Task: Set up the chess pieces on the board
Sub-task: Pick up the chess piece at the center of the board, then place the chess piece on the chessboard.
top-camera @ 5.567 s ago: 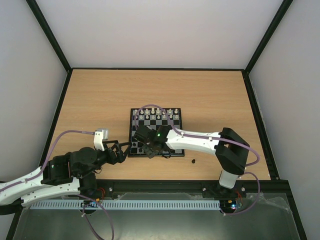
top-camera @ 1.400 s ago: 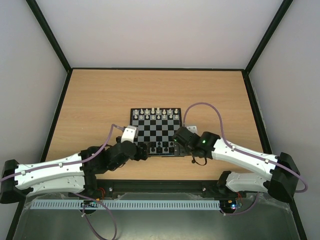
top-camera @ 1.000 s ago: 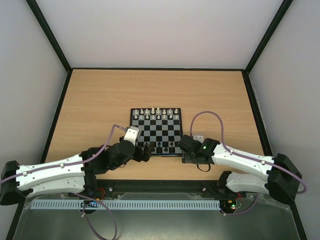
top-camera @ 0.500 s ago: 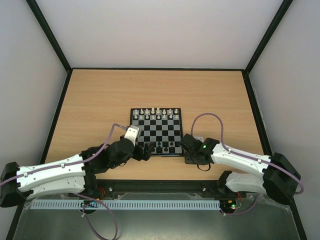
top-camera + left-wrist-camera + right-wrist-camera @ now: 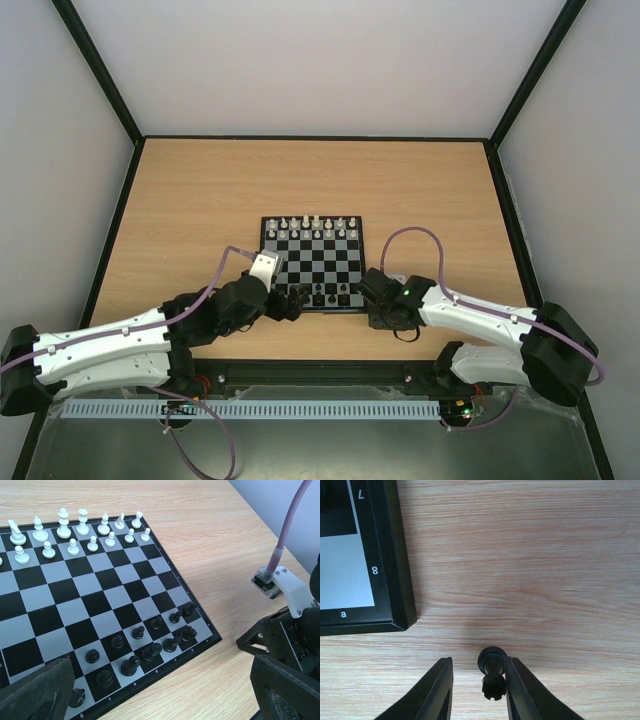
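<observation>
Chessman, black, stands on the table beside the board, between narrow-set fingers of the right pincer, touching one, unclamped; left pincer gapes wide

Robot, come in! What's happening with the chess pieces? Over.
Left gripper open, over board near edge. Right gripper open, straddling a black piece on the table beside the board. Nothing blocking.

The board lies in the middle of the desk. Chess pieces fill its two far rows; others stand along its near edge. A stray piece rests on the desk just off the board's near right corner, between the fingers of the right end effector.
</observation>
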### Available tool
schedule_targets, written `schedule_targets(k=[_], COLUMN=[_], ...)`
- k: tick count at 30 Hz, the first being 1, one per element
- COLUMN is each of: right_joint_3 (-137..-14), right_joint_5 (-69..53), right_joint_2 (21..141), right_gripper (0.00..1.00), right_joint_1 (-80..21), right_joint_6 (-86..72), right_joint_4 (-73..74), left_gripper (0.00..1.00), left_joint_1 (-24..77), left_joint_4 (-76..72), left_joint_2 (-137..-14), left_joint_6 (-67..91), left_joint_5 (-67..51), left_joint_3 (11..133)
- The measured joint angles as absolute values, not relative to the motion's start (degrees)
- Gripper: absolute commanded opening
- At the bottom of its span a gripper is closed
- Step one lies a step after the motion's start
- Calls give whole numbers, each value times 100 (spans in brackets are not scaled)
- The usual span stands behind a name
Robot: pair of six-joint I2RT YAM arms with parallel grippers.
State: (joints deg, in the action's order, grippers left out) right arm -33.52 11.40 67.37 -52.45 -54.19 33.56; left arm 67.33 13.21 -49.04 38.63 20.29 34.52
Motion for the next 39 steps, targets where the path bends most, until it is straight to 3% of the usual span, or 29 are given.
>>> schedule_targets(k=[6, 13, 30, 39], right_joint_3=[-3352, -3352, -4018, -4831], right_joint_5=[1142, 1149, 1295, 1374], right_joint_2=[6812, 6834, 6853, 7542], right_gripper=[17, 10, 9, 11], right_joint_1=[-5245, -5245, -5245, -5245], right_joint_6=[-5424, -5426, -5288, -4880], right_joint_4=[3356, 3358, 3771, 3896], left_gripper=[99, 99, 99, 99], left_joint_1=[6692, 6611, 6440, 6351], left_joint_4=[1302, 1260, 1256, 1256], left_joint_2=[-4901, -4882, -4862, -4862], left_joint_6=[3806, 3752, 3653, 3638], left_joint_5=[1979, 1929, 1813, 1785], left_joint_3=[3452, 3398, 3367, 3367])
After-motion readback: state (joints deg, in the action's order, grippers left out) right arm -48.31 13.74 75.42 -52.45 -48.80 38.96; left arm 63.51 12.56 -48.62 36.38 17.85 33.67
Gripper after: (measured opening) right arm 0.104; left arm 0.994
